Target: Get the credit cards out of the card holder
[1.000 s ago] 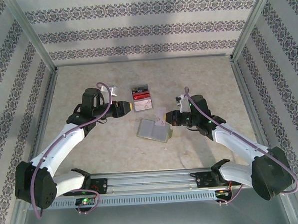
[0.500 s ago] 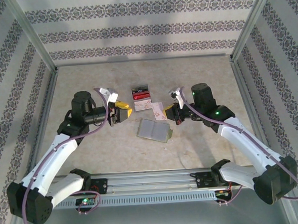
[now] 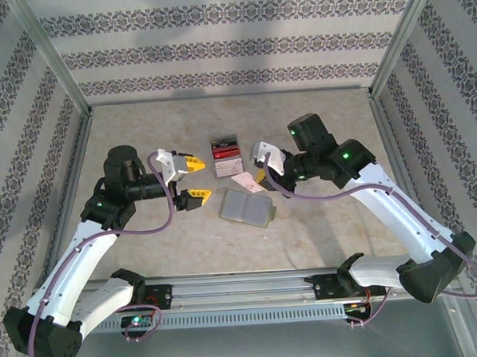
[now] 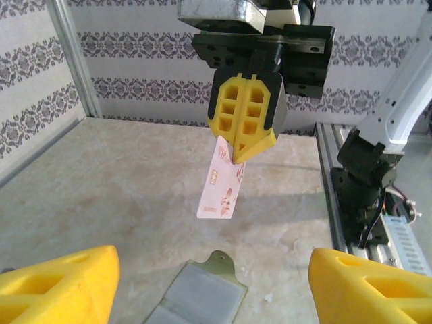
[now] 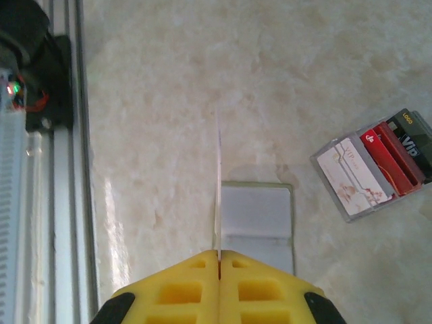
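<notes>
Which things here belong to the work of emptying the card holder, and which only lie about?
Belong to the job: card holder, lying open; pinkish card, clamped in the right pincer; stack of cards beyond the holder; left pincer, open.
Not part of it: metal rail at the near edge; patterned walls.

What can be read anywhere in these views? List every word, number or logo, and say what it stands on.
"VIP": white letters on the black card, in the fanned stack.
Small pale word on that card's corner: too small to read.
Red card: a white logo, no legible letters.
Pale card at the stack's other end: reddish print, blurred.
Pink card between the right fingers: reddish print, blurred.
Card holder: no text.
</notes>
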{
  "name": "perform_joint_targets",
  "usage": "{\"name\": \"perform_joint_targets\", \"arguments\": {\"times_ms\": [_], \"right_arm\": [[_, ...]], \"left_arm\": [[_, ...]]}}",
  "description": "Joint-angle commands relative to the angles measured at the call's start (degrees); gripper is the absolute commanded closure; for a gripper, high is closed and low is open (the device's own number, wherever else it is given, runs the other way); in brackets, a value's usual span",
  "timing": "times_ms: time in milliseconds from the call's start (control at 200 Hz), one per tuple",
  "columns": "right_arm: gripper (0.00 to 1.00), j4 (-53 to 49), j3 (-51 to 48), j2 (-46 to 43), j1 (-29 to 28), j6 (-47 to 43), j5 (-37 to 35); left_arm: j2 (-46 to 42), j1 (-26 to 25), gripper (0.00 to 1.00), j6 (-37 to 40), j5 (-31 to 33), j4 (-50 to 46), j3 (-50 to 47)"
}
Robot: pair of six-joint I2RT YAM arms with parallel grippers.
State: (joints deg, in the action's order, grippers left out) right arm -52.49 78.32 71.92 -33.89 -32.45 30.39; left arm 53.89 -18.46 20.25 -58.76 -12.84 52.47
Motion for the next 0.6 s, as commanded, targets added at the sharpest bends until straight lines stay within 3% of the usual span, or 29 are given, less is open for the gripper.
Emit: {"name": "perform_joint_targets", "arguments": {"times_ms": [0,270,595], "right_arm": [[1.0,-6.0,3.6,1.1,-2.7,-8.6,-6.4],[1.0,-7.1,7.2,4.2,-8.3,-10.3,-10.8],[1.0,-5.2,7.2,5.2,-9.3,-9.8,-7.6]], "left_arm": [[1.7,-1.4,0.26,10.2,-2.6,-7.3,3.9],[7.6,-9.1,0.35,15.7,1.9,-11.9,8.7],[11.1,-13.9,0.53,15.5,5.5,-7.5,7.2]]}}
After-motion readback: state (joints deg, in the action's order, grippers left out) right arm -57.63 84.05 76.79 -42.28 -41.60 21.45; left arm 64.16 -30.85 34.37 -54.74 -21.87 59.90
